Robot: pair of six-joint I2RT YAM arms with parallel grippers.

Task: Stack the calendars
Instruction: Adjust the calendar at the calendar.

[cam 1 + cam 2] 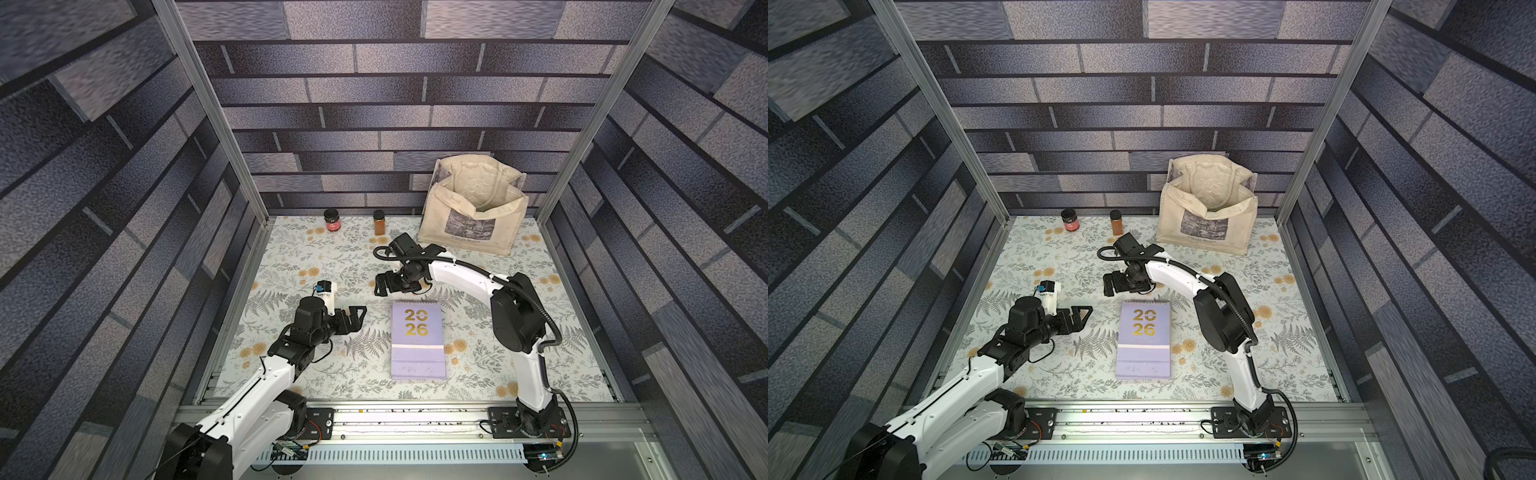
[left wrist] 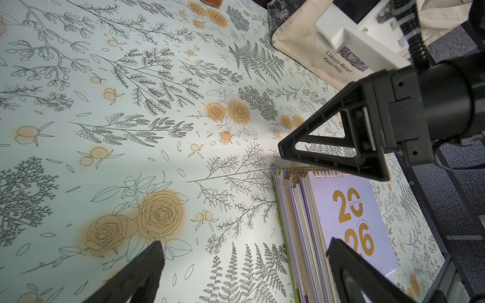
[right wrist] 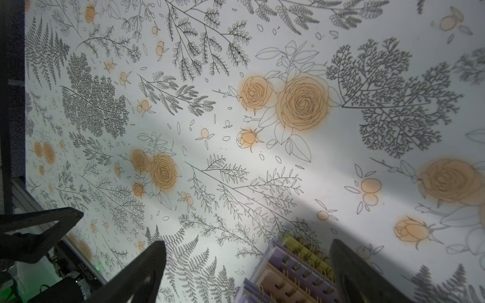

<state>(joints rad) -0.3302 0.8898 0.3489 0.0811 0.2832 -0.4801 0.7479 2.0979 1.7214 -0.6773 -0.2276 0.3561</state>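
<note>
The calendars (image 1: 417,338) (image 1: 1145,338) lie in one pile mid-table, a lilac cover with gold "2026" on top. In the left wrist view the calendars' (image 2: 349,217) layered side edges show. The right wrist view shows the calendars' (image 3: 294,272) spiral ends in lilac, peach and yellow-green. My left gripper (image 1: 353,318) (image 1: 1081,318) (image 2: 245,246) is open, just left of the pile and apart from it. Behind the pile's spiral end hangs my right gripper (image 1: 380,286) (image 1: 1108,286) (image 3: 248,245), open and holding nothing.
A cream tote bag (image 1: 473,208) stands open at the back right. Two small jars (image 1: 332,220) (image 1: 379,222) stand at the back wall. The floral table cover (image 1: 316,257) ends at an aluminium rail (image 1: 415,415) in front. Walls close in three sides.
</note>
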